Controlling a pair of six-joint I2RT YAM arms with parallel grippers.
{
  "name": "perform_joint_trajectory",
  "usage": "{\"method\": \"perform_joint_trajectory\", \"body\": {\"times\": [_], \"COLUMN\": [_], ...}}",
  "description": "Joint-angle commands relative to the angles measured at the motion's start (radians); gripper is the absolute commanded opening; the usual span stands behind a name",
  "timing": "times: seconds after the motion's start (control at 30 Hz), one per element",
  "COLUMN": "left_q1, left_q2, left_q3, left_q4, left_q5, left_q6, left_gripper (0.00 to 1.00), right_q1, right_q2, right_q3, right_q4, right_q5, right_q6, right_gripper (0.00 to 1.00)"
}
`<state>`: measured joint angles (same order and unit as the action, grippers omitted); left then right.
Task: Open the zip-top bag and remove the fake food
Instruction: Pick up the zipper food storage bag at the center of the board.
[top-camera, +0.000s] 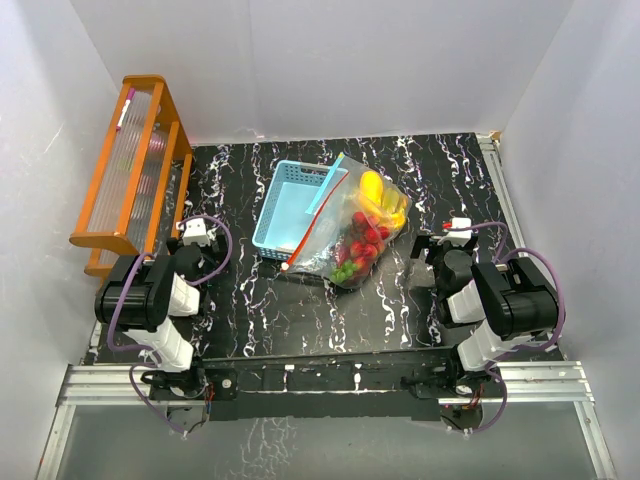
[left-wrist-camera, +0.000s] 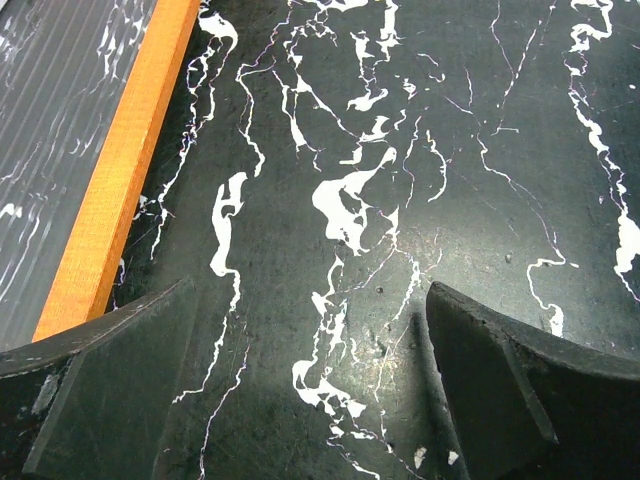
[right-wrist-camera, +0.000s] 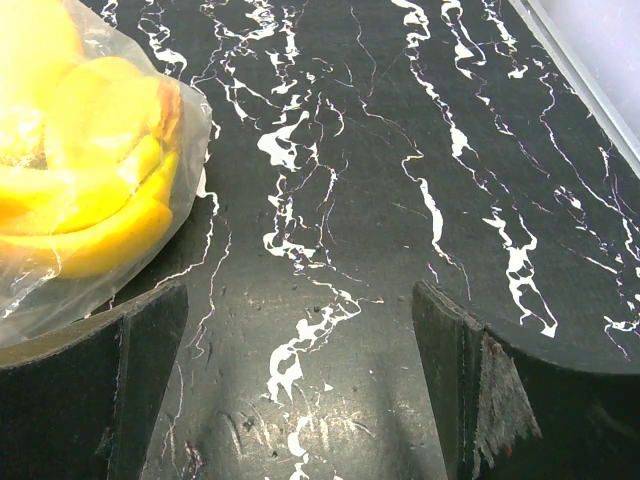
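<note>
- The clear, limp zip-top plastic bag (top-camera: 318, 245) of glossy fake food (top-camera: 366, 238) looked light and slippery, best pinched at its blue zip edge (top-camera: 325, 185).
- The left hand (left-wrist-camera: 310, 310) and right hand (right-wrist-camera: 300, 305) gaped wide, empty.

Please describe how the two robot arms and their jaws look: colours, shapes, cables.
Both the left arm and the right arm are black with white sections and a small white block near the wrist. A purple cable loops along each. The jaws are dark grey wedges, scuffed on the right arm.
</note>
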<state>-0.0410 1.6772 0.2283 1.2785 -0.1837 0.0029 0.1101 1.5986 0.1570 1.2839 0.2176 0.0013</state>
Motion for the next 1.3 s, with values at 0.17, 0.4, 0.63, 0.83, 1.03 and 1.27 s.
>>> {"method": "perform_joint_trajectory", "body": {"times": [0.17, 0.4, 0.63, 0.83, 1.03, 1.27], "left_q1": [0.007, -0.005, -0.025, -0.315, -0.387, -0.386], "left_q2": [-0.003, -0.092, -0.358, -0.373, -0.462, -0.707], "left_q3": [0.022, 0.078, 0.236, 0.419, 0.493, 0.331], "left_q4": [0.006, -0.182, -0.443, -0.623, -0.852, -0.708], "left_q5": [-0.065, -0.218, -0.088, -0.182, -0.036, 0.196], "left_q6": [-0.03, -0.058, -0.173, 0.011, -0.128, -0.4], "left_gripper": [0.97, 0.97, 0.97, 0.97, 0.97, 0.97], "right_q1": [-0.007, -0.01, -0.011, -0.011, -0.01, -0.018], "right_q2": [-0.007, -0.011, -0.193, -0.416, -0.49, -0.459], "right_q3": [0.027, 0.027, 0.089, 0.237, 0.343, 0.549], "right_q4": [0.037, 0.03, -0.225, -0.498, -0.607, -0.823], "right_q5": [-0.01, -0.018, -0.04, -0.222, -0.533, -0.521], "right_q6": [0.001, 0.003, -0.006, 0.037, 0.12, 0.354], "right_gripper": [0.98, 0.99, 0.98, 0.98, 0.98, 0.98]}}
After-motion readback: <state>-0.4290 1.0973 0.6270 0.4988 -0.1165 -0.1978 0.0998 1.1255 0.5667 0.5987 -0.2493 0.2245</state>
